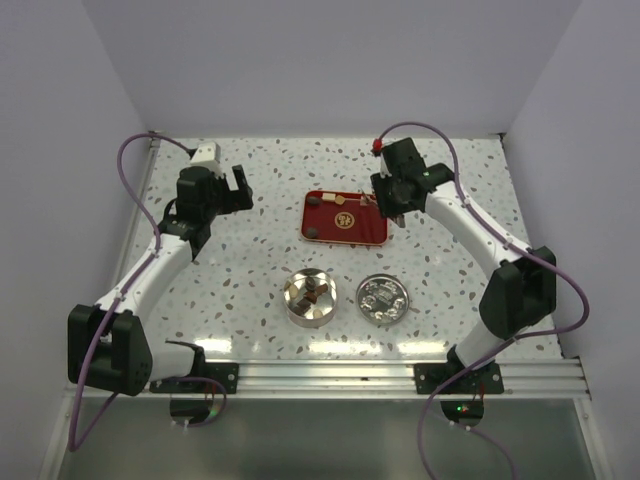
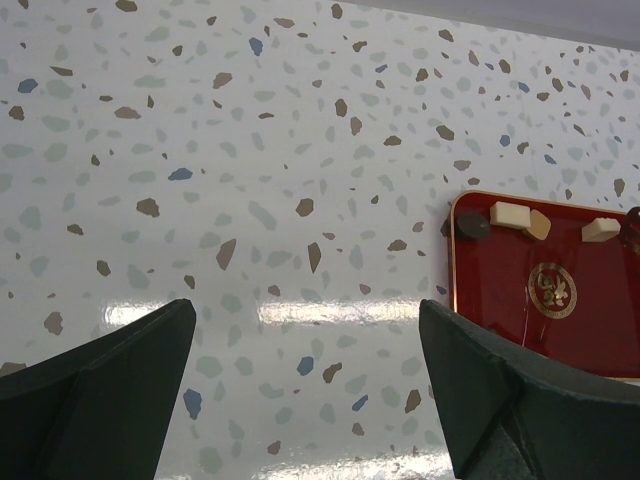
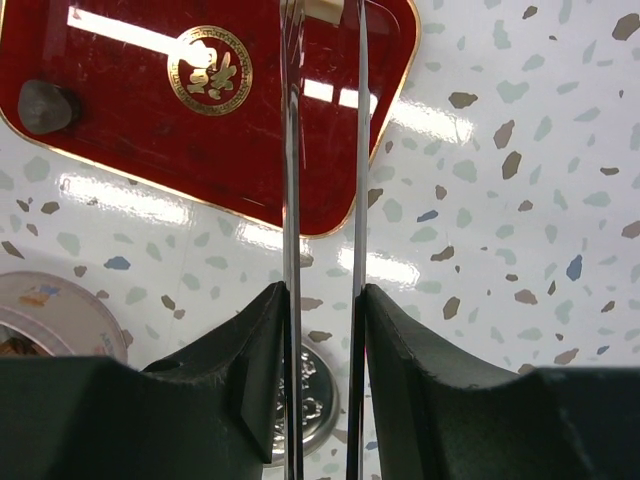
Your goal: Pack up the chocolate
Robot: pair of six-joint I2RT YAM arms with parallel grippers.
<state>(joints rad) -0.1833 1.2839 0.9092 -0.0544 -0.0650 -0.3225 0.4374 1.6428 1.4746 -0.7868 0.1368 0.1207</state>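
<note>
The chocolate pieces lie on a red tray (image 1: pixel 345 228): two dark round ones, cream ones (image 1: pixel 340 198) and a tan one. The left wrist view shows a dark round piece (image 2: pixel 472 226), cream pieces (image 2: pixel 508 213) and a tan piece (image 2: pixel 539 224) along the tray's far edge. My right gripper (image 1: pixel 393 205) is shut on metal tweezers (image 3: pixel 292 150). The blades reach over the tray, either side of a cream piece (image 3: pixel 322 8) at the frame's top edge. A dark piece (image 3: pixel 42 105) lies to their left. My left gripper (image 1: pixel 228 190) is open and empty over bare table left of the tray.
An open round metal tin (image 1: pixel 308 296) with brown pieces inside stands in front of the tray. Its embossed lid (image 1: pixel 382 298) lies to its right and shows under my right fingers (image 3: pixel 315 400). White walls enclose the speckled table (image 1: pixel 250 250).
</note>
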